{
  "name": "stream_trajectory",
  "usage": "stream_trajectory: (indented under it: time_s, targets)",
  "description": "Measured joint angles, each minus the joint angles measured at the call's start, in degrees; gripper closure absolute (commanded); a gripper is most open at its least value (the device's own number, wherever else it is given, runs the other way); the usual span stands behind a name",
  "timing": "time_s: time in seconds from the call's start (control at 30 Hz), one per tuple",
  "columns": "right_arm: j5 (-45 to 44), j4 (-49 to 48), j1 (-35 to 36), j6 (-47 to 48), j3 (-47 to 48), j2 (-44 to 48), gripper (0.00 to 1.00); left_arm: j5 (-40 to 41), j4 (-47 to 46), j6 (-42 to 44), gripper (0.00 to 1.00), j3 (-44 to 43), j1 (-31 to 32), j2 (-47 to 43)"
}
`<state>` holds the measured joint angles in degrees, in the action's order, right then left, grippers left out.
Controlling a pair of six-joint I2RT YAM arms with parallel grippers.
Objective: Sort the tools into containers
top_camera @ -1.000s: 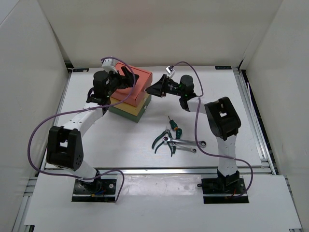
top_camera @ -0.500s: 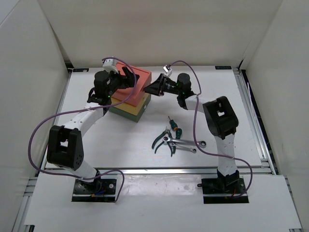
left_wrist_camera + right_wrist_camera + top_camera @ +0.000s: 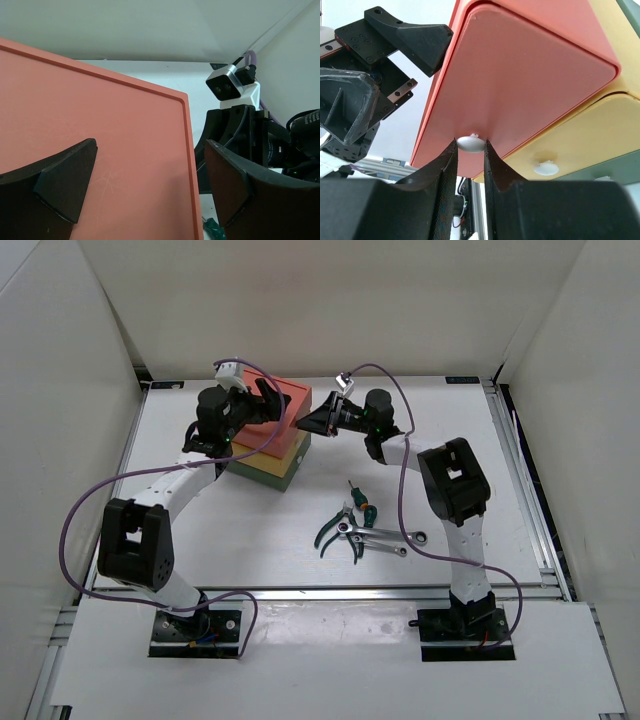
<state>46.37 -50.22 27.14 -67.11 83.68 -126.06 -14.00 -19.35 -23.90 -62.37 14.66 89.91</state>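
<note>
**A:** How do the right jaws stand?

**B:** Nearly closed, with one finger on each side of the white knob on the front of the salmon-red drawer, the top one of the stack. The drawer looks fully in.

**A:** And the left jaws?

**B:** Spread wide and holding nothing, over the top of that same red box. I cannot tell whether they press on it.

**A:** Where are the tools?

**B:** On the table, well apart from the stack, huddled toward the near edge. The green-handled pliers touch the wrenches, and a screwdriver lies just behind them. I see none sorted yet.

**A:** What could go wrong from here?

**B:** The knob is small and rounded, and only the fingertips hold it, so a pull that isn't straight could let it slip out. If the drawer sticks, I'd expect the pull to drag the whole stack, red on the yellow drawer on the dark green drawer. The stack could slide or tip unless the left arm is truly holding it down. Too hard a pull might also bring the drawer right out of its box.
</note>
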Motion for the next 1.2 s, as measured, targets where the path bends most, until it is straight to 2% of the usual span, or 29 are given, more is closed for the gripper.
stream_trajectory:
  time_s: [0.23, 0.67, 1.0, 1.03, 1.07, 1.17, 1.2]
  targets:
    - [-2.0, -1.0, -0.3, 0.5, -3.3, 1.9, 1.00, 0.1, 0.4, 0.6, 0.01, -0.1, 0.1, 0.0]
    - [-2.4, 0.4, -5.7, 4.5, -20.2, 15.4, 1.00, -1.1, 2.2, 0.5, 0.01, -0.4, -1.1, -0.6]
    - [-1.0, -0.1, -8.8, 4.8, -24.7, 17.4, 1.00, -1.7, 2.9, 0.3, 0.01, -0.4, -1.4, -0.9]
    - [-1.0, -0.2, -8.9, 4.6, -24.7, 17.4, 0.94, -1.7, 2.9, 0.3, 0.01, -0.4, -1.4, -0.9]
    - [-0.9, -0.5, -9.0, 4.5, -24.7, 17.4, 0.77, -1.7, 2.9, 0.4, 0.01, -0.4, -1.4, -0.9]
    - [-0.5, -2.9, -9.8, 3.0, -26.5, 18.3, 0.55, -1.7, 3.1, 0.5, 0.01, -0.4, -1.4, -0.9]
    - [-0.3, -4.0, -10.1, 2.4, -28.0, 19.1, 0.53, -1.6, 3.3, 0.6, 0.01, -0.5, -1.4, -0.9]
